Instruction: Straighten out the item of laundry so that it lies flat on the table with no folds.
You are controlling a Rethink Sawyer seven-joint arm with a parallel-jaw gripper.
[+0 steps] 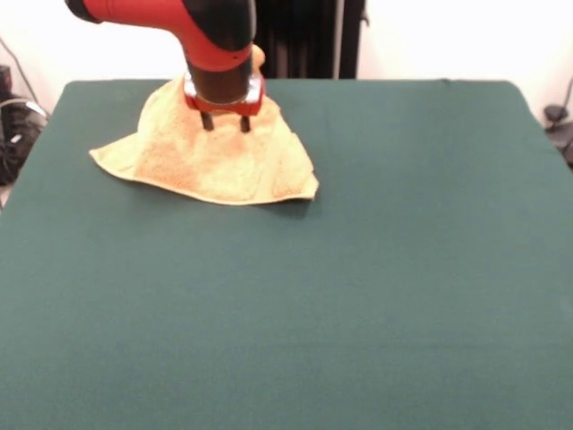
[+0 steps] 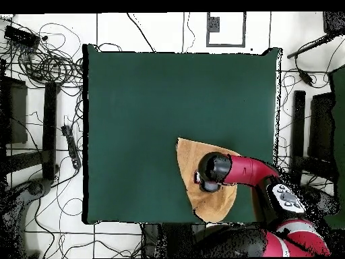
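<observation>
Orange-tan terry towel (image 1: 210,157) rises into a peak at the green desk's (image 1: 358,269) far edge, its lower hem spread on the felt. Two dark fingers (image 1: 207,120) of the gripper (image 1: 225,122) stand apart in front of the raised cloth; whether they pinch it, I cannot tell.

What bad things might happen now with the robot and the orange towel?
1. The towel is tented up under the gripper. If it drops from there, it may land bunched with folds rather than flat.
2. The towel lies close to the table edge on the robot's side; in the overhead view a tip reaches that edge. A pull that way might drag it off.
3. Only one spot seems lifted, so the corners may curl under.
</observation>
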